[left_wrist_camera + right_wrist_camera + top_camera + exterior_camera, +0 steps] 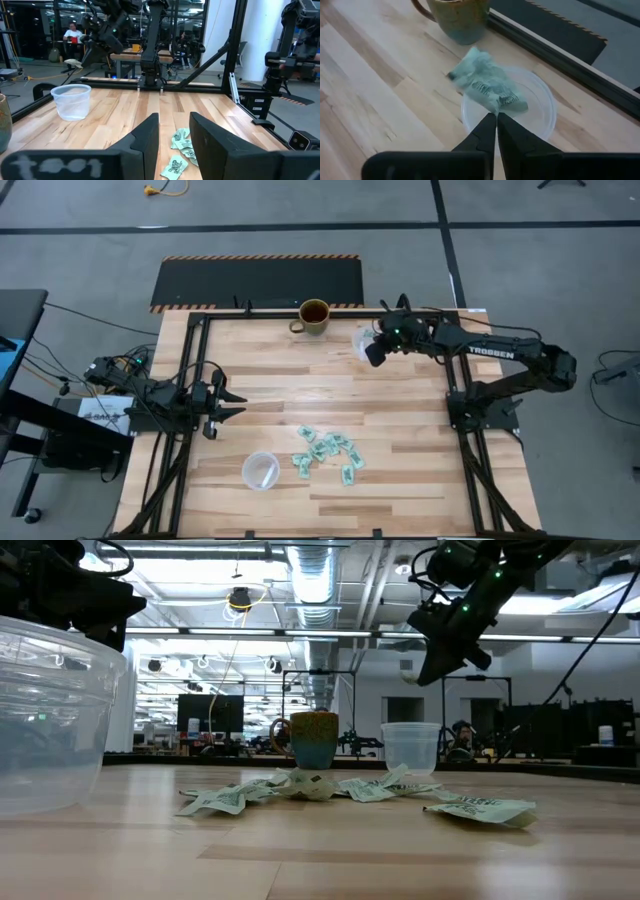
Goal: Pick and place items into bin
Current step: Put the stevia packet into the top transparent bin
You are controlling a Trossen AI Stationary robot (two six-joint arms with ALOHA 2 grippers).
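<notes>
Pale wood table [400,400], right gripper [496,118] above clear cup [545,107], fingers nearly together, one mint packet [487,86] at their tips, other packets [328,452] heaped mid-table, left gripper [238,403] fingers spread, empty.

**Open wood at the centre, obstacles at the rim**

The middle of the table [300,385] is left bare from the left arm across to the right arm's base, and passage there is unobstructed. The near central strip is taken up by a scatter of mint-green wrapped pieces [328,452], with a clear plastic cup [260,470] just to their left. At the far edge, a mug [314,317] is stood centrally, with bare wood between it and a second clear cup [542,107] to its right. The space directly above that cup is occupied by the right gripper [376,352]. The left side is partly blocked by the left gripper [232,404].
</notes>
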